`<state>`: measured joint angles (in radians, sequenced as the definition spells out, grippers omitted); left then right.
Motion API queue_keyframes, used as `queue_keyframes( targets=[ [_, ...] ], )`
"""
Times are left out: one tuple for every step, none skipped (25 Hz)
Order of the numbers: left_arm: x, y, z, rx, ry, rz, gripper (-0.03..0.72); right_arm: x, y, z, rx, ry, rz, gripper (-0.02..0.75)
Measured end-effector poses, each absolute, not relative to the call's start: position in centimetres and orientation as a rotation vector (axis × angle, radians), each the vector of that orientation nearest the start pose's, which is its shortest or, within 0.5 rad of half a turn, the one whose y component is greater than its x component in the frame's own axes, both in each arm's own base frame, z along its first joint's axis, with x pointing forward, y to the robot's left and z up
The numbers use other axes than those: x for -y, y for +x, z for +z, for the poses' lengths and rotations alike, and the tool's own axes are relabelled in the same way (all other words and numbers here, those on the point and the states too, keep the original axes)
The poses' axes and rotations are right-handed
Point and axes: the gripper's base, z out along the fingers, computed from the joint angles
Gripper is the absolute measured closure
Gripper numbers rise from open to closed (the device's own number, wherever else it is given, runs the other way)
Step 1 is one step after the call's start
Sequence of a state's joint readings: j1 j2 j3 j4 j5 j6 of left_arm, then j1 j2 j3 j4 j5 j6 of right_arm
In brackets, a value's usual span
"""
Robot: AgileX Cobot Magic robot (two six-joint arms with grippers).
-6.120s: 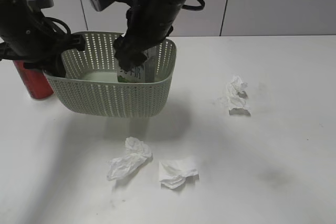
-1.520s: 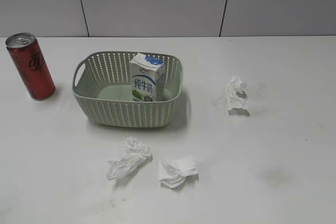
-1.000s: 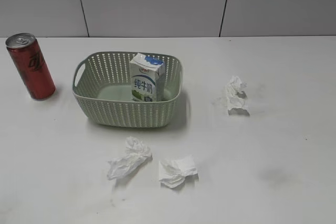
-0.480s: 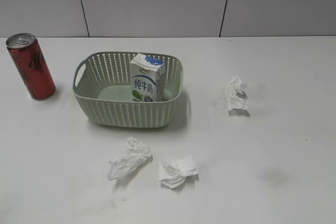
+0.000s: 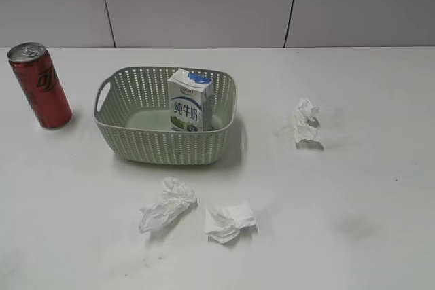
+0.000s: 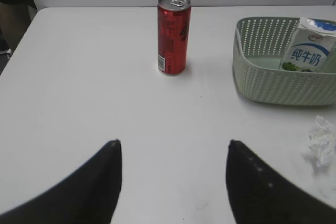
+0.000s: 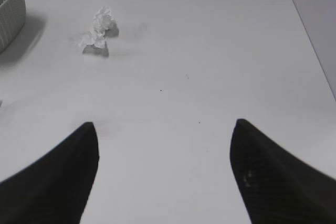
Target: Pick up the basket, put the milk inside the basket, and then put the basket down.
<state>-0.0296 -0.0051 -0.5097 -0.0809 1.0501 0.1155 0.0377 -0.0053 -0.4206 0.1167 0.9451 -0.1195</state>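
The pale green basket (image 5: 160, 146) rests on the white table at left of centre. The milk (image 5: 189, 103), a white carton with a blue top, stands upright inside it toward the right end. Both show in the left wrist view, basket (image 6: 273, 82) and milk (image 6: 308, 45), at the far right. My left gripper (image 6: 173, 142) is open and empty over bare table, well short of the basket. My right gripper (image 7: 165, 124) is open and empty over bare table; only the basket's corner (image 7: 9, 3) shows at that view's left edge. Neither arm shows in the exterior view.
A red soda can (image 5: 39, 86) stands left of the basket, also in the left wrist view (image 6: 173, 34). Crumpled white tissues lie in front of the basket (image 5: 166, 205) (image 5: 230, 222) and to its right (image 5: 304, 123). The table's right edge shows in the right wrist view (image 7: 310, 51).
About six seconds ago my left gripper held the basket above the table with the milk in it, and my right gripper was open at the milk. Now the basket sits on the table and both arms have left the exterior view. Nothing moved in the last 1.5 seconds.
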Motion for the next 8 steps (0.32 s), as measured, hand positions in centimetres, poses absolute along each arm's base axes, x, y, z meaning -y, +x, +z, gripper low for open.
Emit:
queue_keyframes(
  targets=[
    [0.62,-0.67,28.1,-2.011,0.15,-0.042,0.221,-0.89,0.71,26.46,-1.993,-0.149,0.086,0.144],
    [0.62,-0.67,28.1,-2.011,0.15,-0.042,0.228,-0.89,0.71,26.46,-1.993,-0.149,0.086,0.145],
    [0.62,-0.67,28.1,-2.011,0.15,-0.042,0.232,-0.89,0.71,26.46,-1.993,-0.149,0.086,0.145],
    [0.62,-0.67,28.1,-2.011,0.15,-0.042,0.237,-0.89,0.71,26.46,-1.993,-0.149,0.086,0.145],
    [0.62,-0.67,28.1,-2.011,0.15,-0.042,0.241,-0.89,0.71,26.46,-1.993,-0.149,0.086,0.145],
    [0.62,-0.67,28.1,-2.011,0.15,-0.042,0.244,-0.89,0.71,26.46,-1.993,-0.149,0.086,0.145],
    [0.62,-0.67,28.1,-2.011,0.15,-0.042,0.249,-0.89,0.71,26.46,-1.993,-0.149,0.086,0.145],
    [0.62,-0.67,28.1,-2.011,0.15,-0.042,0.253,-0.89,0.71,26.46,-1.993,-0.149,0.086,0.145]
  ],
)
